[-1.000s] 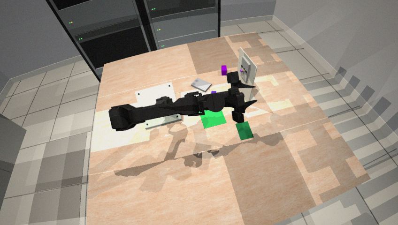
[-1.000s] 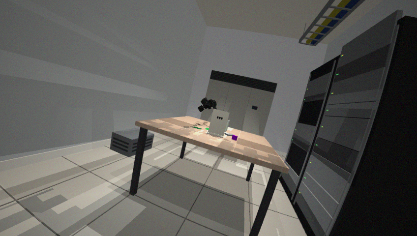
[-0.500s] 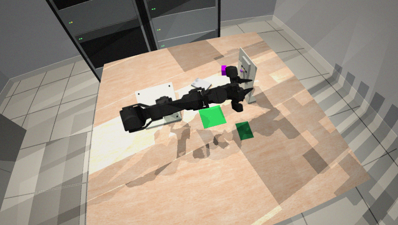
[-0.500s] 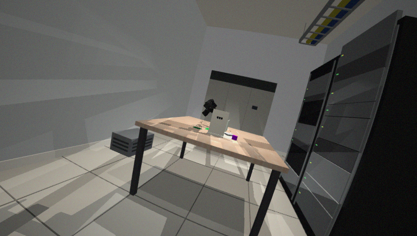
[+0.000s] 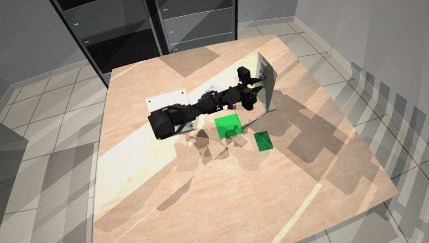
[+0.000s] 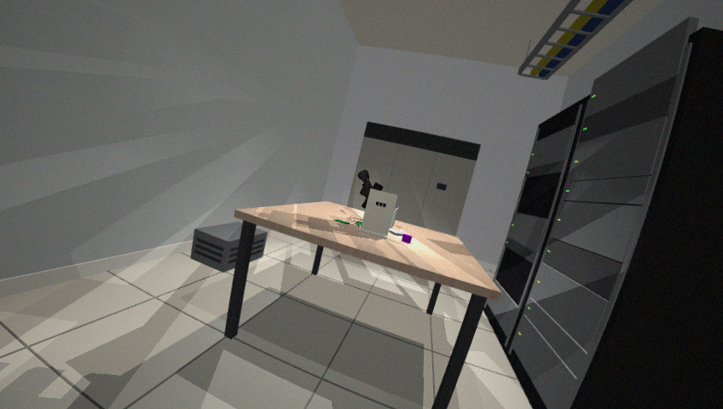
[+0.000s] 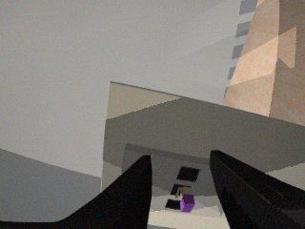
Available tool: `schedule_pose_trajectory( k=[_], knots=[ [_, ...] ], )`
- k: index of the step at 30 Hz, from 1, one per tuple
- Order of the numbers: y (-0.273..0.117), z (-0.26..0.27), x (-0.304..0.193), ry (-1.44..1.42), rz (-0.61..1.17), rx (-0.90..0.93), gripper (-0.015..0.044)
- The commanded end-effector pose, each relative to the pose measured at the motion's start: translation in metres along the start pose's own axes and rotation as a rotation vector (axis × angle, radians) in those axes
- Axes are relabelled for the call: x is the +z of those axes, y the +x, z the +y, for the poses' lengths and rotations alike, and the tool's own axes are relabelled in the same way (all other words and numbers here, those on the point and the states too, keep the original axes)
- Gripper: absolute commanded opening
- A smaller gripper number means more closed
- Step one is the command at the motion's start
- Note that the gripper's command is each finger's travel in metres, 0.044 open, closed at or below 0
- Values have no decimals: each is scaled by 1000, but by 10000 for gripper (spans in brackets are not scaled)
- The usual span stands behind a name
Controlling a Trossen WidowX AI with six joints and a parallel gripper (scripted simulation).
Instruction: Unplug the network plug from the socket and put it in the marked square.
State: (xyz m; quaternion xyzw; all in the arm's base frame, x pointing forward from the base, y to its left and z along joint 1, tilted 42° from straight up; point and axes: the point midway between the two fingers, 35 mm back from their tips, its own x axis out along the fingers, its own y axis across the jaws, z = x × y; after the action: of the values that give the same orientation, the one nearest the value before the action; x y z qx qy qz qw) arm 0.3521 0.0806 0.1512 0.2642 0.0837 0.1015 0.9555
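The purple plug sits at the row of dark sockets on the upright panel. A tan piece shows just above the plug in the wrist view. My gripper is partly open and nothing shows between its fingers. Its tips are close to the panel; in the wrist view the plug appears lower, between the finger outlines. Contact with the panel cannot be told. A bright green square and a smaller dark green patch lie on the table; which is the marked square is unclear.
A purple block is partly hidden behind my hand in the top view. A dark violet block is beside my forearm. A pale grey slab lies behind the arm. The white base plate is under the arm's base.
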Motion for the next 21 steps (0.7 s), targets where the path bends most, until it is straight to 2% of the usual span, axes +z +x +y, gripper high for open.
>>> schedule_pose_trajectory(
  k=[1, 11, 21],
  knots=[
    [-2, -4, -25, 87, 35, 3, 156],
    [-14, -6, -71, 281, 106, 17, 156],
    [-10, -6, -72, 294, 110, 18, 156]
  ],
)
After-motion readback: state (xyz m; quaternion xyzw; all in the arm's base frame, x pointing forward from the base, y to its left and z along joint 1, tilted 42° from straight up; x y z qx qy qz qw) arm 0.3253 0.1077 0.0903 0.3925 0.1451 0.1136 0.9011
